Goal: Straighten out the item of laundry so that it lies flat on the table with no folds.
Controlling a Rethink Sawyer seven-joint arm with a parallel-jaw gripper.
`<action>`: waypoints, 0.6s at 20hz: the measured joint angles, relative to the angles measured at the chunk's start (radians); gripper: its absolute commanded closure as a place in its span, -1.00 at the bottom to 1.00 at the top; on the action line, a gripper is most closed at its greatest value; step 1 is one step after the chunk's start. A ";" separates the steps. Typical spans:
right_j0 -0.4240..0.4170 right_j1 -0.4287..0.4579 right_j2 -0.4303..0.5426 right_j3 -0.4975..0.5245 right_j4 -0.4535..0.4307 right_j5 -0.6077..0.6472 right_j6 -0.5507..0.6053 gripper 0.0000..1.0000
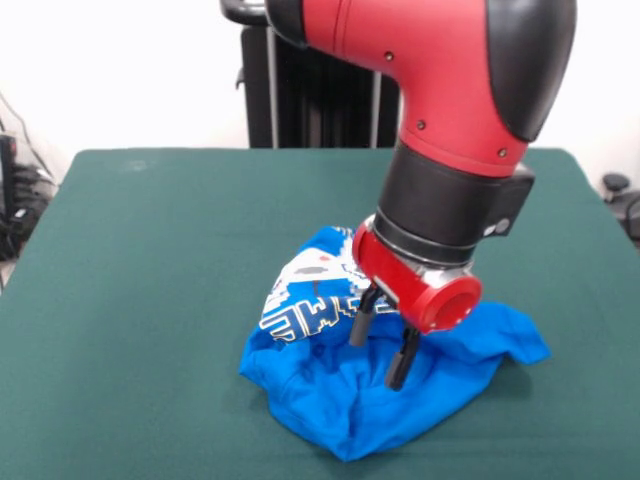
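Observation:
The item of laundry [340, 390], a bright blue T-shirt with a white pixel print, lies crumpled in a heap on the dark green table [150, 260], right of centre toward the near edge. Its printed part is bunched up at the left of the heap, with folds throughout. My gripper [382, 350] comes down onto the middle of the heap. Its two dark fingers [362, 322] stand apart and open, tips touching or just above the blue cloth, with no fabric pinched between them.
The red and black arm [450, 120] fills the upper right of the front view. A black frame [300, 100] stands behind the table's far edge. Green cloth stretches wide to the left of the shirt.

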 measured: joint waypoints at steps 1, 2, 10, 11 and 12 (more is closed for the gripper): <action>-0.002 0.001 0.002 0.000 0.000 -0.003 0.000 -1.00; -0.004 0.002 0.003 0.000 0.000 -0.006 0.000 -1.00; -0.022 0.003 0.036 0.000 -0.001 -0.053 0.000 -1.00; -0.023 0.003 0.044 0.000 -0.001 -0.059 0.000 -1.00; -0.023 0.003 0.047 0.000 -0.001 -0.060 0.000 -1.00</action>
